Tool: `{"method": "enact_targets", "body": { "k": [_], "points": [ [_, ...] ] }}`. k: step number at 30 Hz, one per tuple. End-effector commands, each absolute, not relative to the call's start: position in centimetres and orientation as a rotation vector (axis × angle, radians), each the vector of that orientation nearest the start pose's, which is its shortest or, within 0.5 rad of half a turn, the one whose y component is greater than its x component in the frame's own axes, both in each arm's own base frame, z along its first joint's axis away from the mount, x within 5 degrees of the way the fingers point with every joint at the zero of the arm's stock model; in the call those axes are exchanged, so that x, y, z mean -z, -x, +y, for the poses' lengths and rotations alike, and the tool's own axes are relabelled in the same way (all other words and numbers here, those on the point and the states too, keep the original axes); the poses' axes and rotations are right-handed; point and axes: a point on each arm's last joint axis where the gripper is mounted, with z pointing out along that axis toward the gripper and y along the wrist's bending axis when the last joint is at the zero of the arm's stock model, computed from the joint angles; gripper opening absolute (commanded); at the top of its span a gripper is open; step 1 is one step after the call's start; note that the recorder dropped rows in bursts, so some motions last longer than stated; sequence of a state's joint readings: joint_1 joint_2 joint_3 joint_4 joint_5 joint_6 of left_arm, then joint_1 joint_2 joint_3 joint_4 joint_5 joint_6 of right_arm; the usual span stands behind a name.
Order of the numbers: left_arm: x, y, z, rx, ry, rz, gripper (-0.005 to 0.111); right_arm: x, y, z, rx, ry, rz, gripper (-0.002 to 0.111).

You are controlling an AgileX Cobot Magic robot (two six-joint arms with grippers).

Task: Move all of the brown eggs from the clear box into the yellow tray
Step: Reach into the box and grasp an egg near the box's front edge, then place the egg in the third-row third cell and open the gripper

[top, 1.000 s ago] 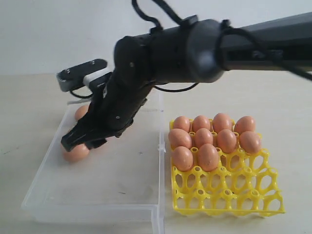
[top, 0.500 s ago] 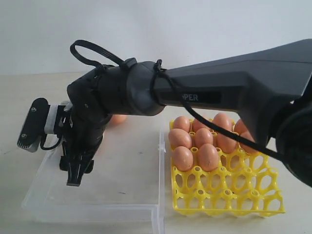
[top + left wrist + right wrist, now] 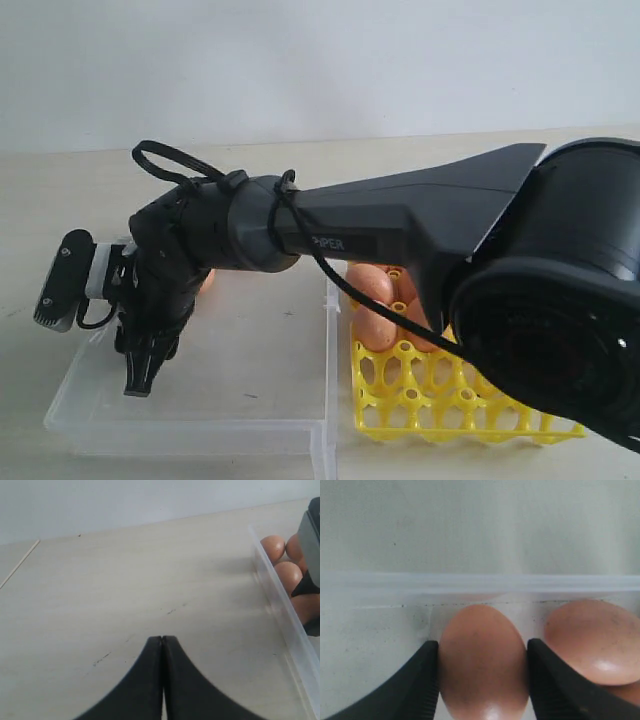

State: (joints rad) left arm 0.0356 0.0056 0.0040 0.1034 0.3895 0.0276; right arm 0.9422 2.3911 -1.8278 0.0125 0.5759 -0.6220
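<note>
One brown egg [image 3: 482, 675] is clamped at both flanks by the right gripper [image 3: 482, 645], long axis along the fingers, just beside a clear box [image 3: 470, 582] wall, the yellow tray [image 3: 455, 405] lying beyond the box's opposite side; left gripper [image 3: 161, 639] is shut, outside the box.

The clear box [image 3: 250, 385] lies flat on the bench [image 3: 60, 200], with the yellow tray [image 3: 420, 395] just beside it on the right. Inside the box, brown eggs [image 3: 287, 575] bunch along one wall, orange-brown and faintly speckled. One egg [image 3: 482, 665] sits between the right claw [image 3: 482, 652] fingers, close to the wall, though a firm grip can't be confirmed. A second egg [image 3: 592, 640] is right beside it. In the tray, a few tray eggs [image 3: 372, 288] peek from the cups.
</note>
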Motion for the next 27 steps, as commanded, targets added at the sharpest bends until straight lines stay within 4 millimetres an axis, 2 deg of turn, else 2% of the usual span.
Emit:
{"method": "enact_targets", "body": {
  "k": [1, 3, 7, 12, 19, 20, 23, 27],
  "points": [
    [-17.9, -5.2, 0.5, -0.136, -0.055, 1.863, 0.0, -12.4, -30.4, 41.1, -0.12, 1.762, 1.93, 0.001],
    [-17.9, -5.2, 0.5, -0.136, -0.055, 1.863, 0.0, -14.1, -30.3, 40.6, -0.151, 1.672, 1.914, 0.0],
    [-17.9, -5.2, 0.5, -0.136, -0.055, 1.863, 0.0, -17.6, -29.8, 38.0, -0.268, 1.377, 1.857, 0.0],
    [-17.9, -5.2, 0.5, -0.136, -0.055, 1.863, 0.0, -20.4, -28.5, 32.1, -0.385, 1.05, 1.813, 0.0],
    [-17.9, -5.2, 0.5, -0.136, -0.055, 1.863, 0.0, -20.6, -25.8, 23.3, -0.309, 0.84, 1.857, 0.0],
    [-17.9, -5.2, 0.5, -0.136, -0.055, 1.863, 0.0, -20.2, -25.2, 21.9, -0.293, 0.808, 1.881, 0.0],
    [-17.9, -5.2, 0.5, -0.136, -0.055, 1.863, 0.0, -19.7, -23.8, 18.7, -0.265, 0.702, 1.907, 0.0],
    [-17.9, -5.2, 0.5, -0.136, -0.055, 1.863, 0.0, -18.8, -21.8, 15.6, -0.229, 0.62, 1.935, 0.0]
  ]
}}
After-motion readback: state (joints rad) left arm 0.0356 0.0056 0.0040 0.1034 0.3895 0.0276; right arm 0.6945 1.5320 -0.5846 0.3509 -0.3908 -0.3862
